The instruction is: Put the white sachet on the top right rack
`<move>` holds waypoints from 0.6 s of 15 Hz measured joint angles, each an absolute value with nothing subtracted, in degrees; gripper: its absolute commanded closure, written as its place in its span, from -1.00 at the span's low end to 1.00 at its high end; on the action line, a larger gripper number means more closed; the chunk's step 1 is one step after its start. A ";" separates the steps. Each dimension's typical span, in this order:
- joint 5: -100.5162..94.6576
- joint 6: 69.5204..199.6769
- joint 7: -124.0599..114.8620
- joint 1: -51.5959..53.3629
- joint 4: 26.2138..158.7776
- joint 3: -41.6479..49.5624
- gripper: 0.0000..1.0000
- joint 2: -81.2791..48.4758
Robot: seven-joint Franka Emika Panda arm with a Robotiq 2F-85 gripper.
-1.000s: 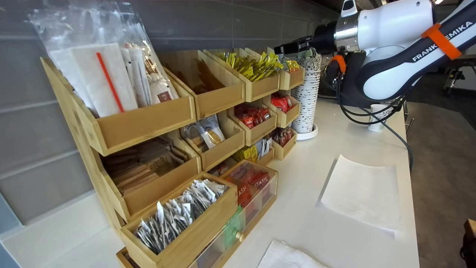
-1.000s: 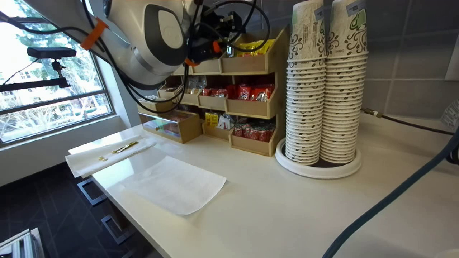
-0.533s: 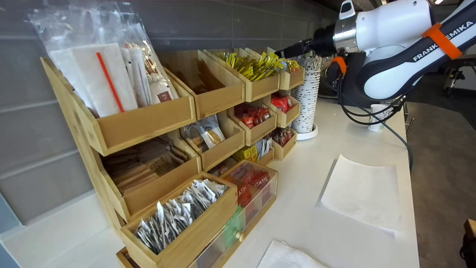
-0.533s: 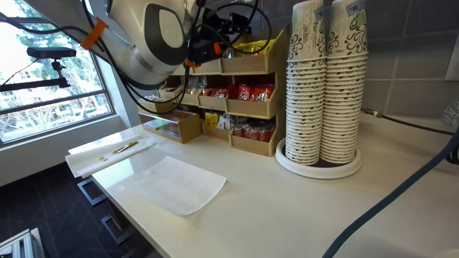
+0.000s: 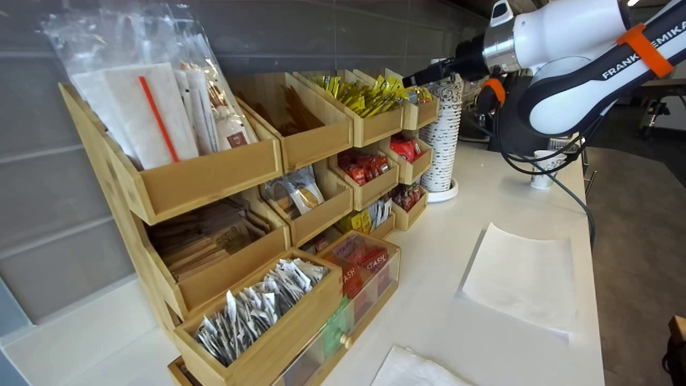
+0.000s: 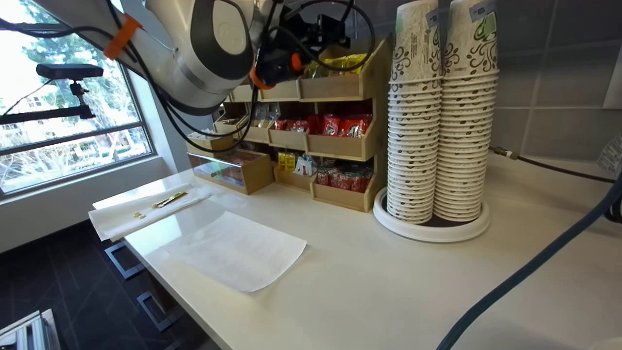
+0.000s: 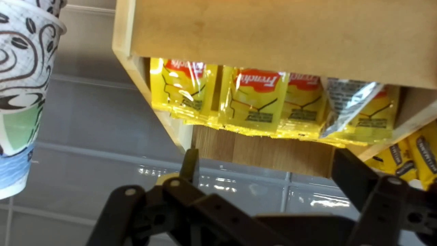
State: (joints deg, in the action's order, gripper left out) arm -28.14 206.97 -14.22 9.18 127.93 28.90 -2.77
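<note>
- Inside the top right rack: yellow packets, labelled “French’s” in white on red.
- Among these, toward the end away from the cups: the white sachet, tilted, silvery in the wrist view, small print too blurred to read.
- Near the rack: the pincer, spread wide.
- In an exterior view, near and low: an open box crammed with slim white-and-grey packets.
- Below this, reaching farther right: a clear-fronted box, red packets inside marked “STASH”.
</note>
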 measured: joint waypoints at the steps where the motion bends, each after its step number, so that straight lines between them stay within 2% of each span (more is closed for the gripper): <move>1: -28.45 205.89 -14.22 9.23 127.99 28.77 -1.00 -1.97; 9: -31.30 186.91 -14.49 12.78 133.77 28.15 -1.00 11.83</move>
State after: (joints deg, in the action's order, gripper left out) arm -31.30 186.91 -14.49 12.78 133.77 28.15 11.83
